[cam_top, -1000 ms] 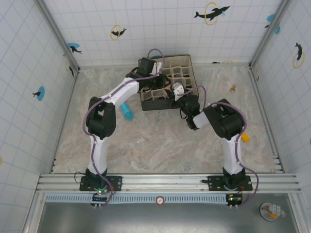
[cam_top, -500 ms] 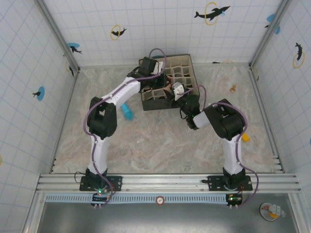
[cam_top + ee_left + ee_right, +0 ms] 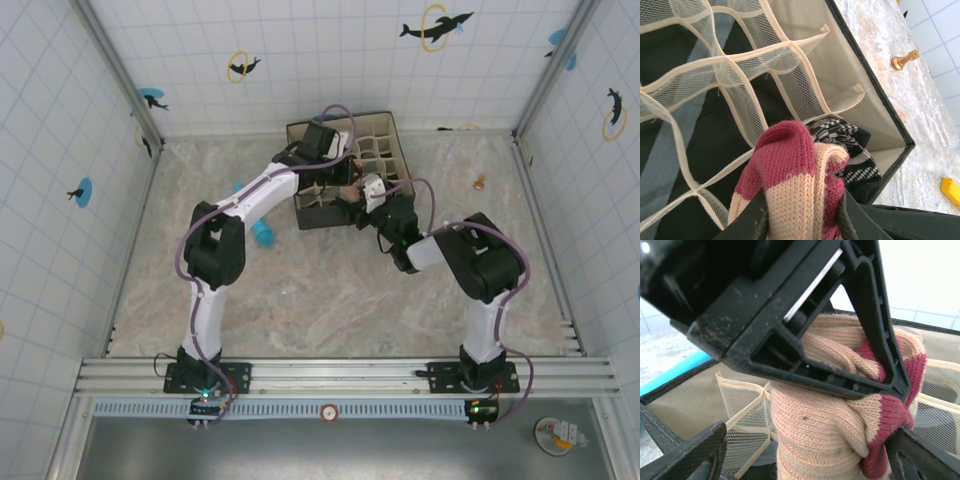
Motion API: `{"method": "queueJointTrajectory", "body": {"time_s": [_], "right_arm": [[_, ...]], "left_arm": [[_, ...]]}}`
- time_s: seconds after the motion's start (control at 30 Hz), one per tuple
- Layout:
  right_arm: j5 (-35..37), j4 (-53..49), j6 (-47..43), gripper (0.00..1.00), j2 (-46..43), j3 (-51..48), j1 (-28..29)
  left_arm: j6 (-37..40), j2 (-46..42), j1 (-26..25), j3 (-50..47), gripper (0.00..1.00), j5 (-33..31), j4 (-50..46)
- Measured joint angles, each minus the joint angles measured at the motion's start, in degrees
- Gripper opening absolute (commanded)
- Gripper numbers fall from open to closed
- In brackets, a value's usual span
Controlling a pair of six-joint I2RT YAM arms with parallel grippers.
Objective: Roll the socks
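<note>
My left gripper [image 3: 801, 220], bottom centre of its wrist view, pinches the rolled peach sock [image 3: 790, 165] over the divided box [image 3: 867, 100]; the striped sock [image 3: 852, 150] sits bundled in a corner cell, lower right; my right gripper [image 3: 805, 455] gapes wide, holding nothing; I judge only tucking this roll in is left.

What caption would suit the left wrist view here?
Left end effector clamps the peach-and-maroon sock over the mesh-divided organizer, with the black-and-white sock in its corner compartment.
</note>
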Motion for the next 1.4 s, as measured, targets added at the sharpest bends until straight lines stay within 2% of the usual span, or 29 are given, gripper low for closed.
{"method": "queueJointTrajectory", "body": {"time_s": [0.33, 0.57, 0.83, 1.1, 1.4], "right_arm": [[4.2, -8.5, 2.1, 0.85, -15.8, -5.7, -0.1], [7.5, -15.1, 3.2, 0.86, -22.4, -8.8, -0.2], [10.1, -19.9, 4.9, 0.86, -26.9, -10.7, -1.1], [10.9, -20.6, 5.6, 0.87, -30.8, -13.4, -1.9], [10.8, -22.2, 6.3, 0.87, -31.8, -15.0, -2.9]], "left_arm": [[-1.5, 0.3, -0.3, -1.4, 0.00, -0.3, 1.5], [-1.3, 0.3, -0.3, -2.1, 0.00, -2.4, 1.6], [-1.7, 0.3, -0.3, -4.4, 0.00, -4.1, 4.0], [-3.0, 0.4, -0.6, -7.0, 0.00, -5.8, 7.7], [-2.6, 0.7, -3.4, -7.0, 0.00, -9.0, 9.6]]}}
